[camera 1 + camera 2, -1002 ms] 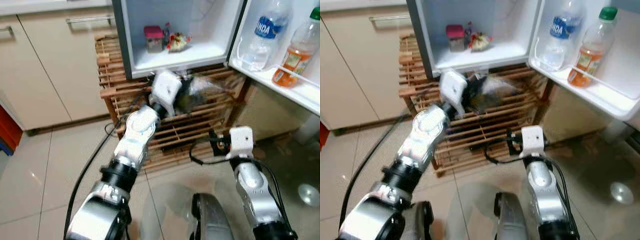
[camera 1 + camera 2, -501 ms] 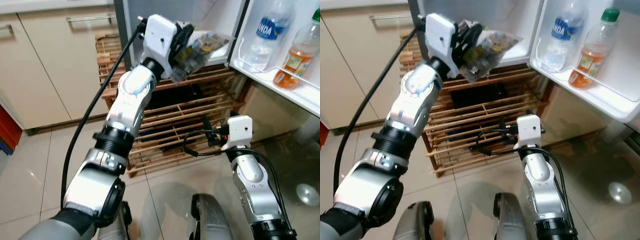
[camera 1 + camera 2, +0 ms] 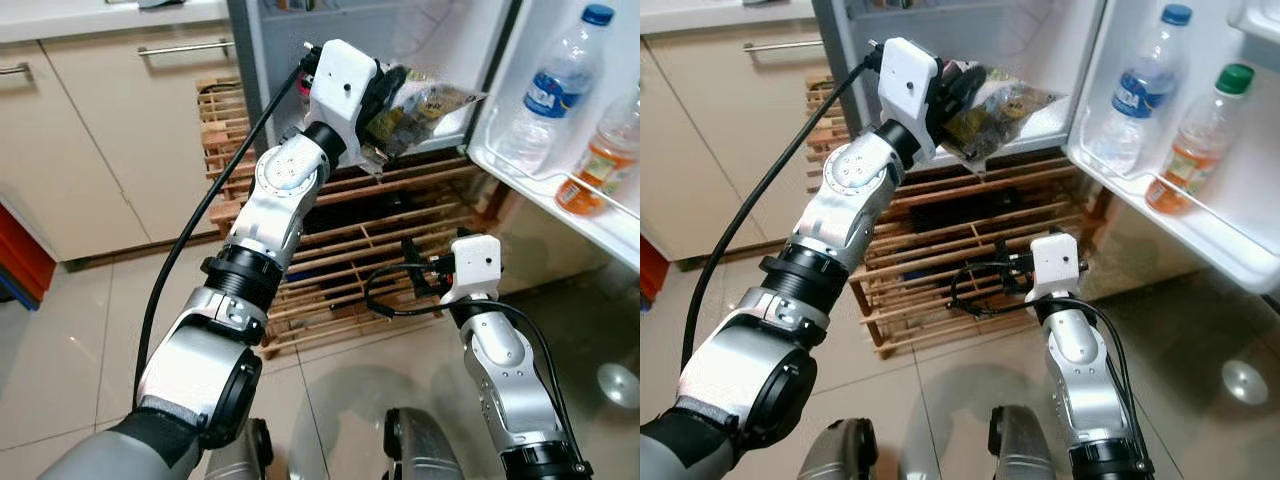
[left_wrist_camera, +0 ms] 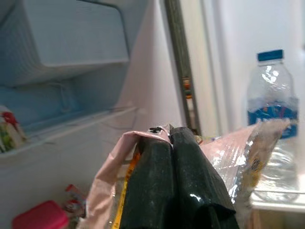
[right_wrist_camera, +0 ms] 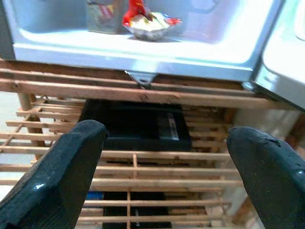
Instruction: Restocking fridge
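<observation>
Left wrist view: left gripper (image 4: 174, 181) clenched on snack bag (image 4: 248, 157) | right wrist view: right gripper (image 5: 162, 162) spread wide

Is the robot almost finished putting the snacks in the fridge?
Partly. Two bottles stand in the door shelf, and a pink box and a small wrapped snack already sit inside the fridge. The left end effector is shut on a snack bag, held at the open fridge front, not yet set down. The right end effector is open, low before the wooden rack.
</observation>
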